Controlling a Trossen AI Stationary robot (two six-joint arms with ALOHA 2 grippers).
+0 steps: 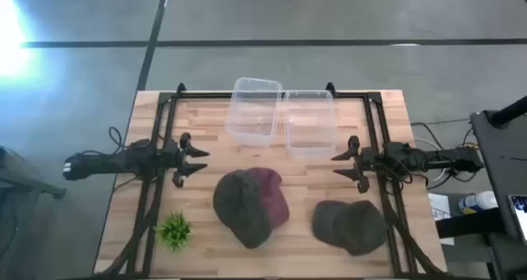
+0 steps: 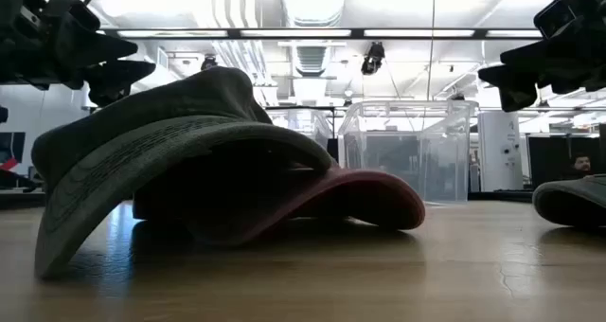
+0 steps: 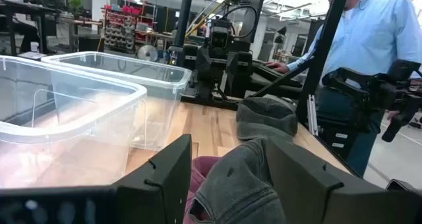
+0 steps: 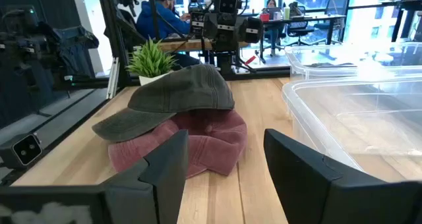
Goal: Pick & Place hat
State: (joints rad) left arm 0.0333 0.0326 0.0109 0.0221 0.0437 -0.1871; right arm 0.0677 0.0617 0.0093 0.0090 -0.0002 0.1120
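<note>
On the wooden desk (image 1: pixel 387 107) a grey hat (image 1: pixel 240 206) lies over a dark red hat (image 1: pixel 276 193) near the middle of the near half, the red one showing at the grey one's right and far side. A second grey hat (image 1: pixel 350 225) lies apart to the right, near the front edge. Two clear plastic bins (image 1: pixel 280 115) stand side by side at the far middle. A small green plant (image 1: pixel 174 230) sits at the near left. The left gripper (image 1: pixel 198 160) hangs at the left, jaws released and holding nothing, pointing toward the centre. The right gripper (image 1: pixel 339 165) hangs at the right, jaws likewise spread and empty. A person in a blue shirt (image 3: pixel 369 39) stands beyond the desk.
</note>
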